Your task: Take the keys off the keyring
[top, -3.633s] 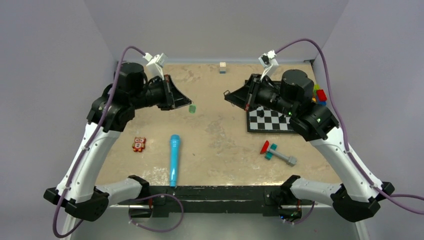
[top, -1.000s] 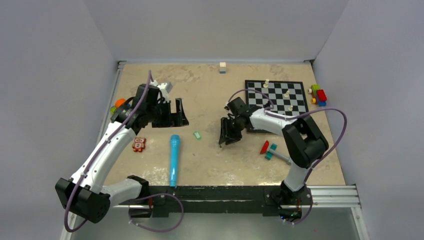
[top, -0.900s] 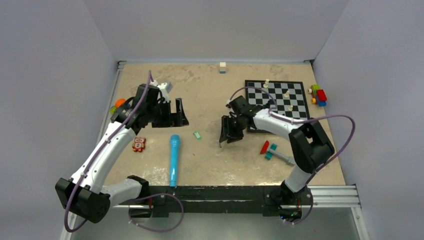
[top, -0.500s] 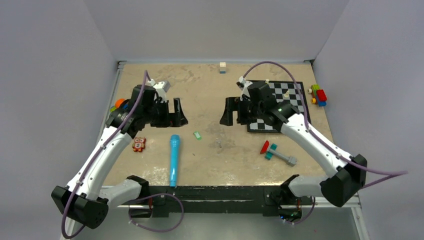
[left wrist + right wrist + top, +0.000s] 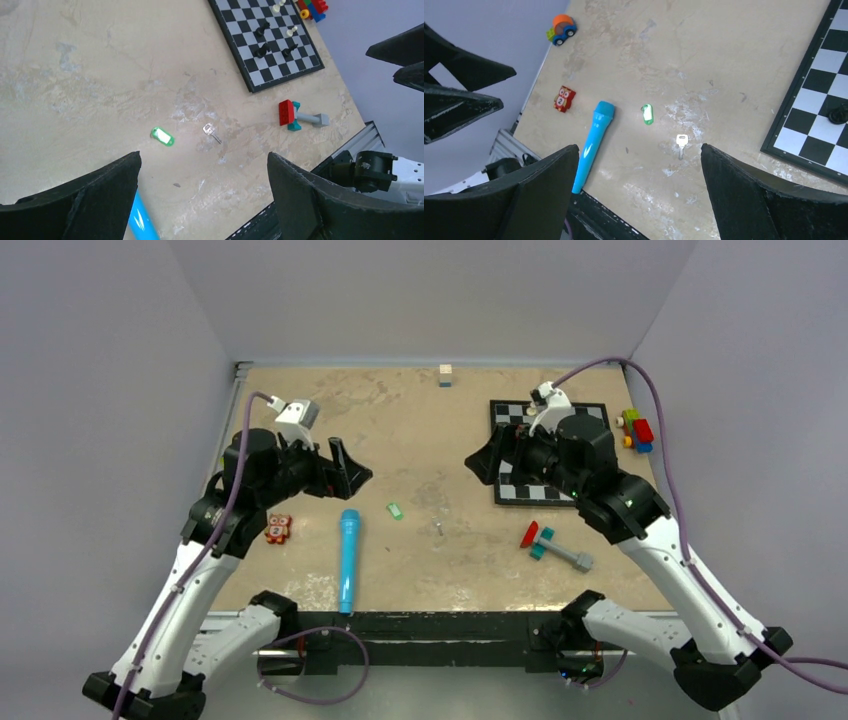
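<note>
A single silver key (image 5: 438,528) lies flat on the tan table, apart from the keyring with its green tag (image 5: 395,510), which rests a little to its left. The left wrist view shows the key (image 5: 211,132) and the green tag (image 5: 162,136) far below the left gripper (image 5: 204,156). The right wrist view shows the key (image 5: 681,143) and tag (image 5: 647,114) under the right gripper (image 5: 640,148). Both the left gripper (image 5: 348,468) and the right gripper (image 5: 482,462) hang high above the table, open and holding nothing.
A blue toy microphone (image 5: 348,558) lies left of the tag. A chessboard (image 5: 525,492) with pieces sits at the right, partly under the right arm. A red and teal toy (image 5: 545,543), an owl tile (image 5: 278,528), coloured bricks (image 5: 637,428) and a small block (image 5: 445,375) lie around.
The right gripper opened, left the key on the table and rose back toward the chessboard. The left arm lifted and drew back a little, still open.
</note>
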You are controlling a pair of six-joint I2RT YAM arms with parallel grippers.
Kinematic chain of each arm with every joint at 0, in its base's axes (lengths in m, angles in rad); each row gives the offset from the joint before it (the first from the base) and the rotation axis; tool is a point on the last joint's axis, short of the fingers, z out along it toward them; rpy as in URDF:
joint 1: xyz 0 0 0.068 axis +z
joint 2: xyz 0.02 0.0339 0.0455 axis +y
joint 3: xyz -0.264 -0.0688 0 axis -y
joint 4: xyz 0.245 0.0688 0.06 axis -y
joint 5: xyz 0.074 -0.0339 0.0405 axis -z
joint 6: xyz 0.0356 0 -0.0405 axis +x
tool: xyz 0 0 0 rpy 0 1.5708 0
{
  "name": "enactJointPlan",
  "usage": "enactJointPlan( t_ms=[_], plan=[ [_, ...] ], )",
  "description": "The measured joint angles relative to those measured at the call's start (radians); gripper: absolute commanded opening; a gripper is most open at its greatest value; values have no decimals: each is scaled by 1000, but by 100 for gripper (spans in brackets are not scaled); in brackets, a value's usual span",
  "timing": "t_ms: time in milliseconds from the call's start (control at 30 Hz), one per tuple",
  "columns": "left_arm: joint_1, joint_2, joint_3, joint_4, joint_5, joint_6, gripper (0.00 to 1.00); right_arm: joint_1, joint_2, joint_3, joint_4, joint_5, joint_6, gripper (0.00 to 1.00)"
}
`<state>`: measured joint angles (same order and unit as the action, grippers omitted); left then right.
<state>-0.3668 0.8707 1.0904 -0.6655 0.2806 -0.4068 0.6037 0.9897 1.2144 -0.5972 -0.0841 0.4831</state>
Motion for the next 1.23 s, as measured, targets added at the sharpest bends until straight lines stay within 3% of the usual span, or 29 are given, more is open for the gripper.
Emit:
enactJointPlan(
  t_ms=[167, 433, 767, 1233],
  plan=[
    [0, -104, -114, 146, -27, -1, 100, 0, -58, -48, 26, 78, 56, 99],
    [0, -322, -397, 404, -198, 29, 100, 0, -226, -213, 71, 231, 155, 99],
    [0, -341, -404, 421, -310, 77, 100, 0, -418, -351, 129, 392, 229, 99],
    [0, -317, -404, 422, -315, 77, 100, 0, -420, -351, 132, 441, 266, 99]
  ],
)
